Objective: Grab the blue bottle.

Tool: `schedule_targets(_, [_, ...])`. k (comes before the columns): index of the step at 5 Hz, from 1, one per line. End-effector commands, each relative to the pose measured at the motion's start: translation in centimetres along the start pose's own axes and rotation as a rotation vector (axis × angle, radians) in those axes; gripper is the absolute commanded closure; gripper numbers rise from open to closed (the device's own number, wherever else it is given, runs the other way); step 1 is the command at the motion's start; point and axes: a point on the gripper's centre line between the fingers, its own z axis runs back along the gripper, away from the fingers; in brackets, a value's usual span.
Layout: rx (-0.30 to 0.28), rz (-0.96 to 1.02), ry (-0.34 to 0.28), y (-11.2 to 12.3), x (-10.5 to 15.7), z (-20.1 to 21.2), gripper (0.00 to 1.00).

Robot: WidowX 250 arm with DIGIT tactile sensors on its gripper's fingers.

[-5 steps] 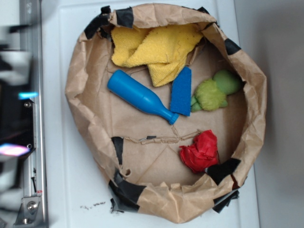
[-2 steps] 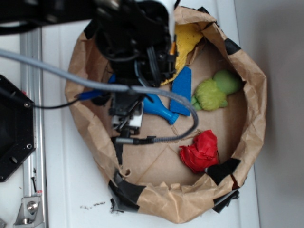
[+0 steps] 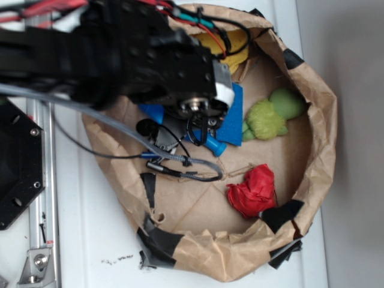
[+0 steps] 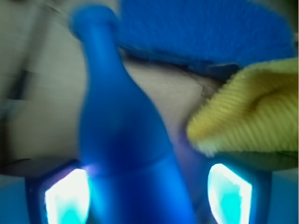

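The blue bottle (image 3: 211,144) lies on its side in the brown paper basin, neck towards the lower right. My arm (image 3: 150,60) covers most of its body, and only the neck and a bit of the base show. In the wrist view the bottle (image 4: 121,130) runs up the middle, with its mouth at the top left. My gripper (image 4: 148,196) is open and straddles the wide body. The left finger (image 4: 65,196) is right against the bottle. The right finger (image 4: 229,191) stands apart from it.
A dark-blue sponge block (image 3: 235,117) lies just right of the bottle's neck, with a yellow towel (image 3: 237,45) behind. A green soft toy (image 3: 270,117) and a red crumpled cloth (image 3: 255,189) lie farther right. The crumpled paper wall (image 3: 321,108) rings everything.
My arm has come into view from the upper left and swung over the bottle, now covering most of it. The bottle and other things have not moved.
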Motion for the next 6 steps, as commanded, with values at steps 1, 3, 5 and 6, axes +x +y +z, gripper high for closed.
schedule_targets(1, [-0.004,-0.014,-0.140,-0.8,1.5,3.4,1.00])
schedule_targets(3, [-0.116,-0.033,-0.345,-1.3,2.6,13.7,1.00])
schedule_targets(5, [-0.002,0.186,-0.109,-1.7,1.5,15.8,1.00])
schedule_targets(6, [0.095,0.345,-0.127,-2.1,0.6,14.8,1.00])
